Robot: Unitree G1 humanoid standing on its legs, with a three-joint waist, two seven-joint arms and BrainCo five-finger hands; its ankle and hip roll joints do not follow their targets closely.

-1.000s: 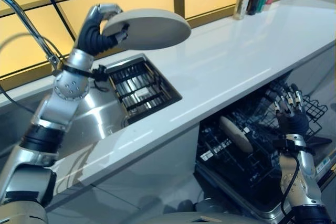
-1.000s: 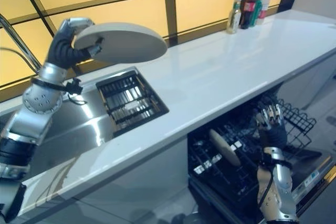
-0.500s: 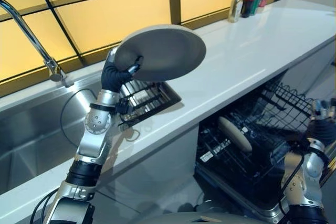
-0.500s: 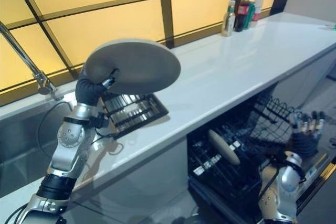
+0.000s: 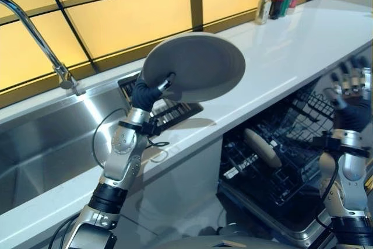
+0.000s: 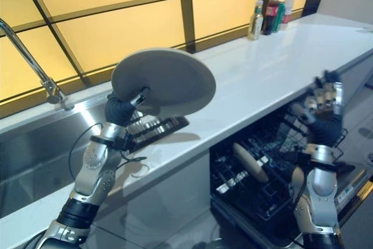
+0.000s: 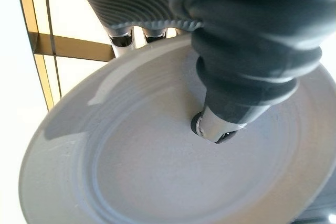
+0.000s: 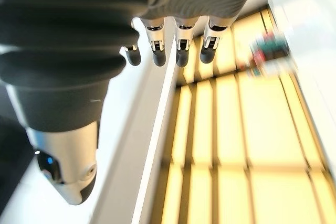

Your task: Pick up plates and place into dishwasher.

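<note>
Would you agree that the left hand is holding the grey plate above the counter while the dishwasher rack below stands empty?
Not quite: the dishwasher rack is not empty. The left eye view shows another plate already standing in it. The rest holds: the left hand has its thumb and fingers pinched on the grey plate above the counter.

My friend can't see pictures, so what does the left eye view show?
The robot's left hand holds a grey plate above the white counter. Below stands an open dishwasher, with the open right hand raised beside it.
</note>
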